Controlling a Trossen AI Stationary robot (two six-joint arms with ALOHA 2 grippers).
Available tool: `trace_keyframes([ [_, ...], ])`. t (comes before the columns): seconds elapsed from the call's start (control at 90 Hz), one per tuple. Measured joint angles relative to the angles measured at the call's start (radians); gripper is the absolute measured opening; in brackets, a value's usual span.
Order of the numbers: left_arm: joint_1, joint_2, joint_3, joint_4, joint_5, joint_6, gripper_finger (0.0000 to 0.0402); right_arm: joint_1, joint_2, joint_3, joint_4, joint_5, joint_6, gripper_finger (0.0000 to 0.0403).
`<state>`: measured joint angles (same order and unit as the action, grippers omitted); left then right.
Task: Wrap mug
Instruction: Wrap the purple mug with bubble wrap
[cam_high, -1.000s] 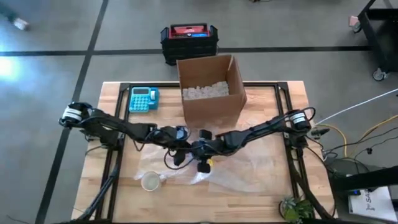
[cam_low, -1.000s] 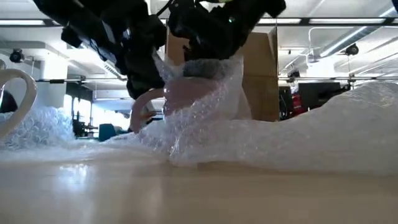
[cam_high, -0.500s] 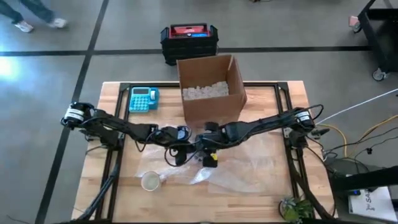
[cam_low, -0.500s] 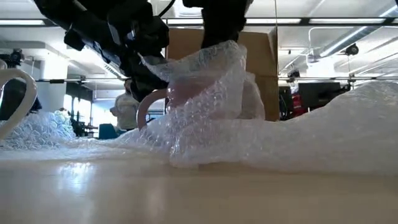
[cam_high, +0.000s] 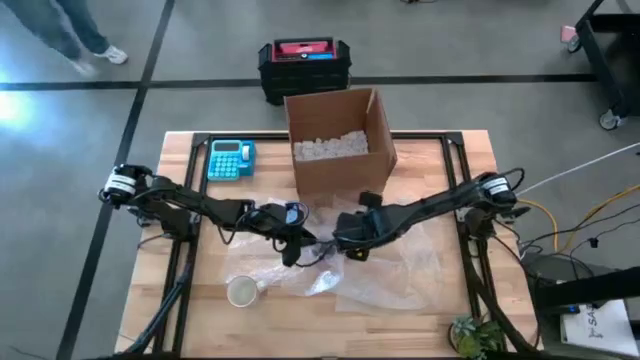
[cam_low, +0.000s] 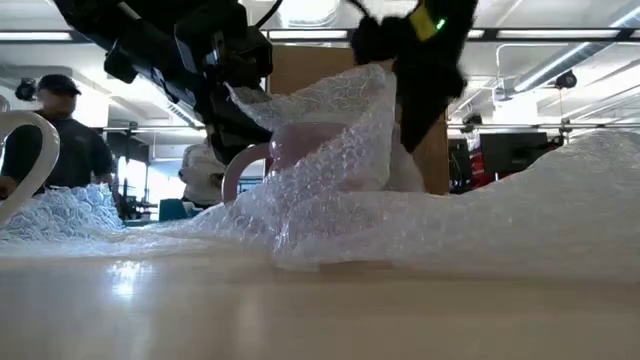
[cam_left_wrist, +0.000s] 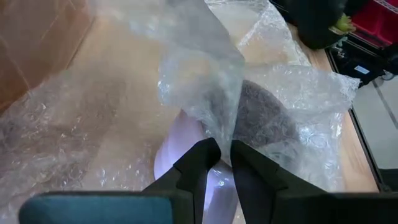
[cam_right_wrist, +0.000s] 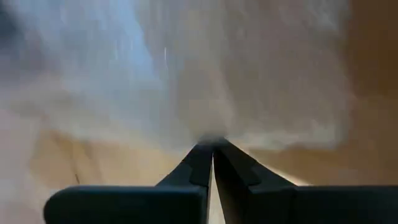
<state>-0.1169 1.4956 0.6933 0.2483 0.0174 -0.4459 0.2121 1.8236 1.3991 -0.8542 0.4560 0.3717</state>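
Low view: upright mug (cam_low: 300, 160) under bubble wrap (cam_low: 420, 225), handle leftward.

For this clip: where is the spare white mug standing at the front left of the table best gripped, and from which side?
Judging from the high view, the white ceramic mug stands upright, mouth open to the ceiling, its handle pointing right toward the clear bubble wrap sheet. Probably best: come straight down and pinch the rim on the left side, away from handle and wrap. The left gripper is nearest but is currently shut on the wrap.

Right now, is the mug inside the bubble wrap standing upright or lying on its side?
Upright. In the low view the mug stands on its base with its handle to the side, while bubble wrap is draped over its top.
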Motion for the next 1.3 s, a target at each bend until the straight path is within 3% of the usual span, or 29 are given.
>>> trace_keyframes([
  [0.122,0.000,0.000,0.000,0.002,0.000,0.000,0.0059,0.026,-0.007,0.003,0.249,-0.008,-0.104,0.0000],
  [0.256,0.000,0.000,0.000,0.005,0.001,-0.004,0.0059,0.036,0.011,0.001,0.399,-0.172,-0.188,0.0000],
  [0.356,0.000,0.001,0.000,0.007,0.002,-0.005,0.0059,0.034,0.048,0.000,0.389,-0.237,-0.181,0.0000],
  [0.489,0.000,-0.020,-0.001,0.002,0.004,-0.016,0.0059,0.034,0.087,0.003,0.367,-0.236,-0.149,0.0000],
  [0.667,-0.003,-0.165,-0.007,-0.052,0.020,-0.066,0.0059,0.034,0.093,-0.001,0.376,-0.240,-0.150,0.0000],
  [0.856,-0.003,-0.262,-0.003,-0.048,0.031,0.014,0.0059,0.025,0.082,-0.004,0.388,-0.252,-0.164,0.0000],
  [0.956,-0.005,-0.231,-0.002,-0.017,0.030,0.018,0.0058,0.021,0.081,-0.004,0.391,-0.254,-0.163,0.0000],
  [1.3,-0.020,0.046,0.002,0.139,0.030,0.011,0.0026,0.021,0.071,0.018,0.349,-0.251,-0.146,0.0000],
])
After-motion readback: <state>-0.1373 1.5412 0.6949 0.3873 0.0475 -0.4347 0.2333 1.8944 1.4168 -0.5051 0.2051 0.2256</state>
